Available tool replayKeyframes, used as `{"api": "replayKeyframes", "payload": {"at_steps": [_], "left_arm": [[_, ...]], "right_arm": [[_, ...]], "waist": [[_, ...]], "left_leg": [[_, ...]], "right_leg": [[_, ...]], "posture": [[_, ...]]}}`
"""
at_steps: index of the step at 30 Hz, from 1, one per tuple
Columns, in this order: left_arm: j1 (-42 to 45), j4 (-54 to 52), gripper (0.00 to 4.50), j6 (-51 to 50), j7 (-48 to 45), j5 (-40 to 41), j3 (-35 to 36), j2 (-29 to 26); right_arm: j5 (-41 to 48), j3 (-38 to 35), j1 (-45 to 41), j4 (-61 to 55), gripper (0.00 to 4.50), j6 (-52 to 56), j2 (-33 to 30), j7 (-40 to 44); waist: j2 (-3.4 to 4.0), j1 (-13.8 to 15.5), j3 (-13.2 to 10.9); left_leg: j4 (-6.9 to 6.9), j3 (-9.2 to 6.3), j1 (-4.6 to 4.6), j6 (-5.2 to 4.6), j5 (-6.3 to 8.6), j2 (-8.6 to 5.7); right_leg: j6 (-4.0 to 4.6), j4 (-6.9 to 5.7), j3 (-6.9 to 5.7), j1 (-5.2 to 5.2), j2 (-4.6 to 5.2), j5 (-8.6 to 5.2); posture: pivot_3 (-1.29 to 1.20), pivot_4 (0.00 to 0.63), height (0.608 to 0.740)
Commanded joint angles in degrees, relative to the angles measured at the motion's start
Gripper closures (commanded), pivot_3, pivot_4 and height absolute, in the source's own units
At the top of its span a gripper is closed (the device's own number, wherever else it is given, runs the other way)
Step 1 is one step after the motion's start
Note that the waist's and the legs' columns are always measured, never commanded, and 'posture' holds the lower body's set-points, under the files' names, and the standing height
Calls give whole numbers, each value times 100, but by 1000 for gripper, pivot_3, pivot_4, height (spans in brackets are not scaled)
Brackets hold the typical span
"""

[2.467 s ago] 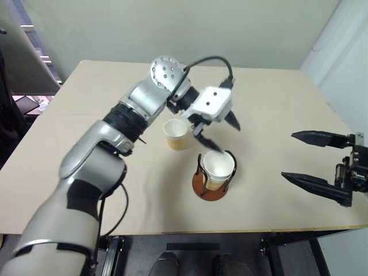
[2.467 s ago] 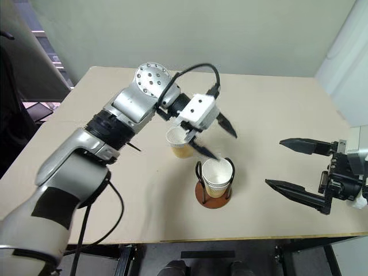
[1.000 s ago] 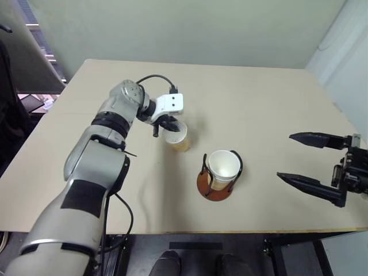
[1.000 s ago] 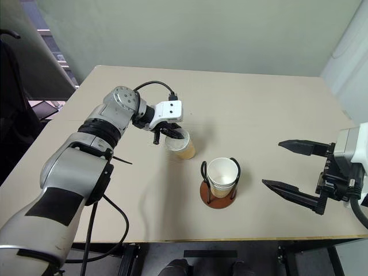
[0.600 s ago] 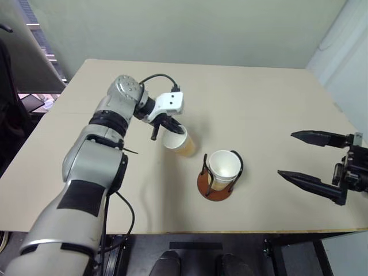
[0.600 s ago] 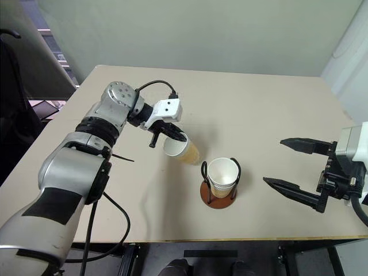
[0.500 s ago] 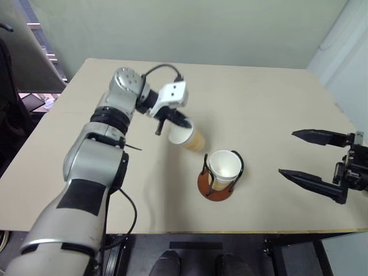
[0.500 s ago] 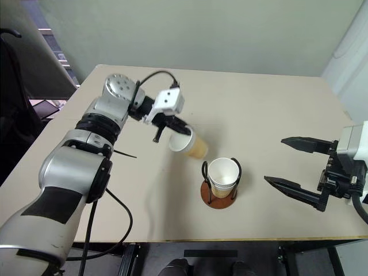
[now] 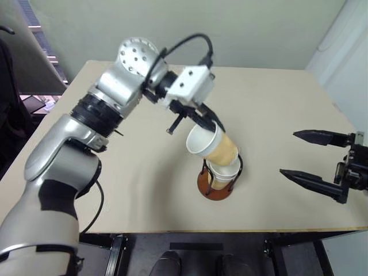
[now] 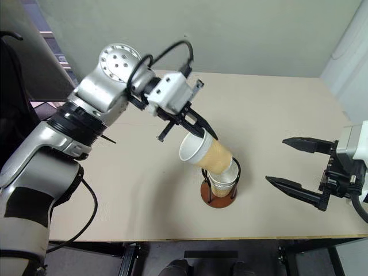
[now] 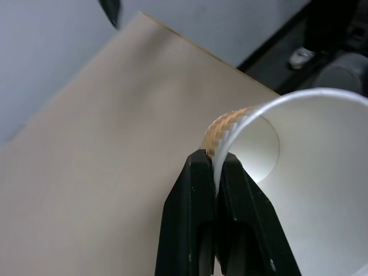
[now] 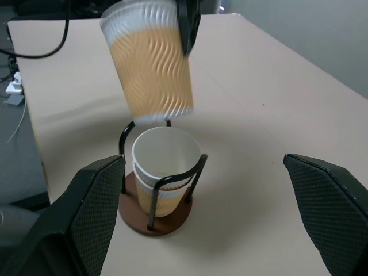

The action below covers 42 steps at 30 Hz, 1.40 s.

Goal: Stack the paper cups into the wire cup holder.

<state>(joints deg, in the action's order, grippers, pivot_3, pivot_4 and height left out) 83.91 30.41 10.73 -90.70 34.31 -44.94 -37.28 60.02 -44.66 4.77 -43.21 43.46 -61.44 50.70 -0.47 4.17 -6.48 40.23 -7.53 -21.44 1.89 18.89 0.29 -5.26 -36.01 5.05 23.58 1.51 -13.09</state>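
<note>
The left end effector (image 11: 215, 172) is pinched on the rim of a paper cup (image 9: 211, 145). It holds the cup tilted in the air, just above the wire cup holder (image 10: 219, 192). The holder stands near the middle of the surface (image 9: 276, 115), with two cups (image 12: 163, 172) nested inside it. The right end effector (image 10: 299, 167) is wide and empty, well apart to the right of the holder.

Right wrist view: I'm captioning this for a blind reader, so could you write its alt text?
The left gripper holds a tan paper cup by its rim, tilted in the air just above the wire cup holder, which already holds two nested cups on a beige table. The right gripper's wide-open black fingers frame the scene.
</note>
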Motion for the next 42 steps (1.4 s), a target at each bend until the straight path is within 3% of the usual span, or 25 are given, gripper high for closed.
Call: {"api": "replayKeyframes", "payload": {"at_steps": [1, 6, 15, 27, 31, 39, 42], "left_arm": [[78, 229, 4444, 275, -180, -208, 12, 220], [92, 358, 4444, 317, -180, -360, 35, 431], [292, 538, 4444, 947, -180, -489, -524, 286], [668, 1207, 4444, 1540, -180, -612, -890, 868], [736, 1200, 3556, 1527, -180, -520, -967, 896], [751, 1385, 725, 1643, -180, -668, -750, 1054], [761, 1640, 725, 1618, -180, -815, -296, 1324]], "right_arm": [[107, -340, 92, -153, 0, 3, 59, -73], [111, -470, 302, -237, 0, 1, 133, -71], [78, -301, 266, -305, 0, -50, 157, -261], [130, -501, 450, -482, 0, -29, 251, -381], [182, -581, 504, -529, 0, -15, 258, -435], [213, -541, 459, -463, 0, -37, 168, -456], [189, -501, 425, -418, 0, -52, 137, -419]], "waist": [[-1, -5, -1], [0, -8, 0], [0, -7, 0], [0, 7, 0], [0, 7, 0], [0, 7, 0], [-1, 13, -1]], "left_leg": [[0, 2, 1, -2, 1, -1], [-7, 9, -8, -6, 5, -4], [-6, 8, -13, -6, 5, -5], [-5, 9, -31, -11, 7, -12], [-3, 10, -35, -11, 7, -15], [-3, 10, -38, -11, 7, -17], [-1, 11, -40, -11, 7, -18]], "right_leg": [[0, 0, -1, 0, 1, 0], [0, 5, -2, 3, 5, 0], [-1, 5, -1, 12, 7, 0], [-3, 7, -4, 17, 16, 2], [-4, 8, -5, 17, 16, 2], [-4, 7, -5, 17, 16, 2], [-5, 7, -6, 17, 17, 3]], "posture": [[0, 150, 740], [0, 150, 740], [0, 150, 740], [0, 150, 740], [0, 150, 740], [0, 150, 740], [0, 150, 740]]}}
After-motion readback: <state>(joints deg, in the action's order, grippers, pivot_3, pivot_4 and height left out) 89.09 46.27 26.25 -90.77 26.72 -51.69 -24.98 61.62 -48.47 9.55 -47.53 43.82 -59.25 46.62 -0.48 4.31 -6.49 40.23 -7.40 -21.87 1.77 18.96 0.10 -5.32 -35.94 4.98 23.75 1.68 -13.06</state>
